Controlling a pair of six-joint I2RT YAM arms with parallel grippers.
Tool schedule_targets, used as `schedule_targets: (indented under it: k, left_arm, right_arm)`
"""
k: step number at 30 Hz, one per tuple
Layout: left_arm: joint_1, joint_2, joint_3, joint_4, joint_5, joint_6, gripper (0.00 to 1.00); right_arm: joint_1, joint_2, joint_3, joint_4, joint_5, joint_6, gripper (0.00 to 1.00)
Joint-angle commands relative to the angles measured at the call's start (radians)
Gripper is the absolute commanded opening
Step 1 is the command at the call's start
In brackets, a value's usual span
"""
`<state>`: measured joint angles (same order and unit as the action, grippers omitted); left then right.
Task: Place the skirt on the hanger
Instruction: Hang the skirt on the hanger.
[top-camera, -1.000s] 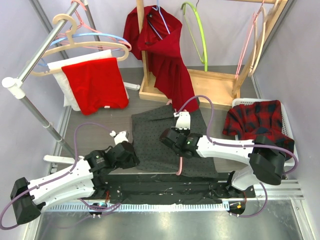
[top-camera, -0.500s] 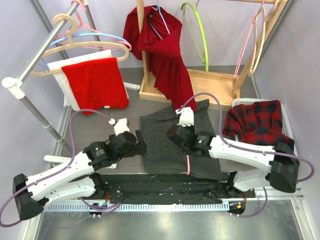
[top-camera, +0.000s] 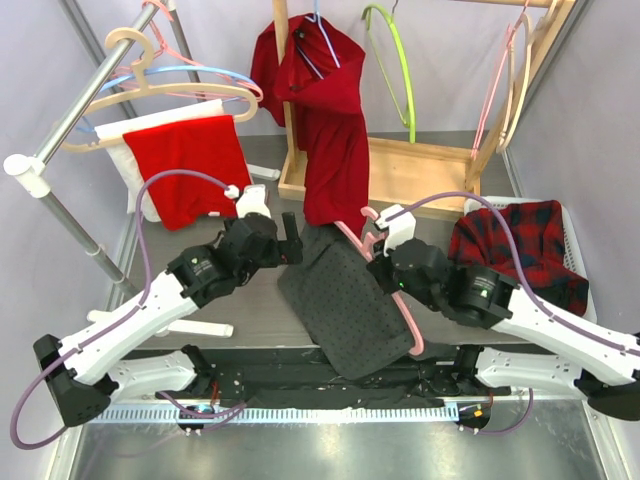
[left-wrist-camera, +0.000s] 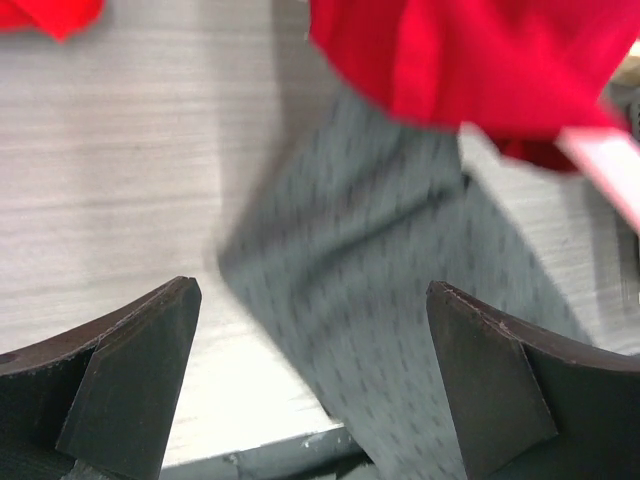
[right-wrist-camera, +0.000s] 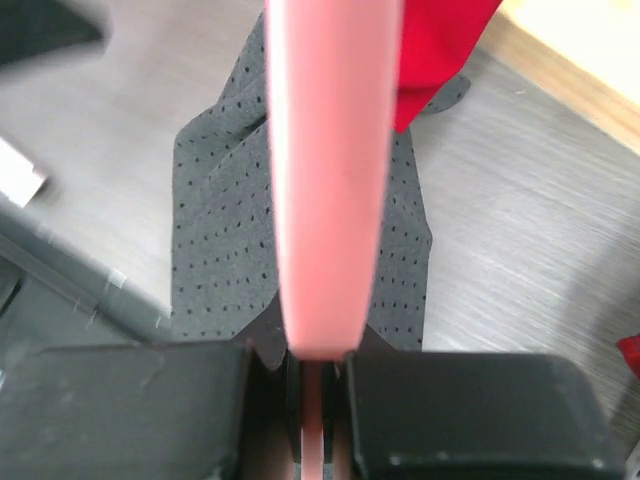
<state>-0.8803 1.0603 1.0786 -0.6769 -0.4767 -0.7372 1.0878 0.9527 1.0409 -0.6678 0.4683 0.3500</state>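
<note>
Pink plastic hanger, pinched in right gripper, bears dotted grey skirt; left gripper, spread wide, should square it.

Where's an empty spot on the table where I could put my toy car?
Bare table shows front-left, between the grey skirt and the left arm. A smaller patch lies between the wooden stand, the basket and the right arm. The middle is crowded: skirt, pink hanger in the right gripper, open left gripper.
</note>
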Motion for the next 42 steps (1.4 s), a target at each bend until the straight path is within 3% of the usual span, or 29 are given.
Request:
schedule_targets:
  k: [1, 9, 15, 21, 31, 42]
  left_arm:
    - [0.03, 0.013, 0.087, 0.04, 0.019, 0.082, 1.0]
    - [0.076, 0.035, 0.207, -0.007, 0.044, 0.188, 1.0]
    - [0.084, 0.02, 0.221, 0.005, 0.14, 0.26, 1.0]
    - [0.086, -0.022, 0.204, 0.037, 0.47, 0.441, 1.0]
    - [0.086, -0.111, 0.194, 0.212, 1.062, 0.604, 1.0]
    - [0.086, -0.031, 0.277, 0.102, 1.239, 0.786, 0.97]
  right_arm:
    - [0.009, -0.054, 0.034, -0.039, -0.189, -0.082, 0.01]
    - [0.055, -0.017, 0.103, -0.068, -0.451, -0.16, 0.01]
    - [0.095, 0.032, 0.157, -0.078, -0.416, -0.203, 0.01]
    - [0.1, 0.052, 0.218, -0.082, -0.436, -0.218, 0.01]
    - [0.107, 0.031, 0.363, -0.157, -0.456, -0.278, 0.01]
    - [0.109, -0.028, 0.41, -0.184, -0.582, -0.305, 0.01]
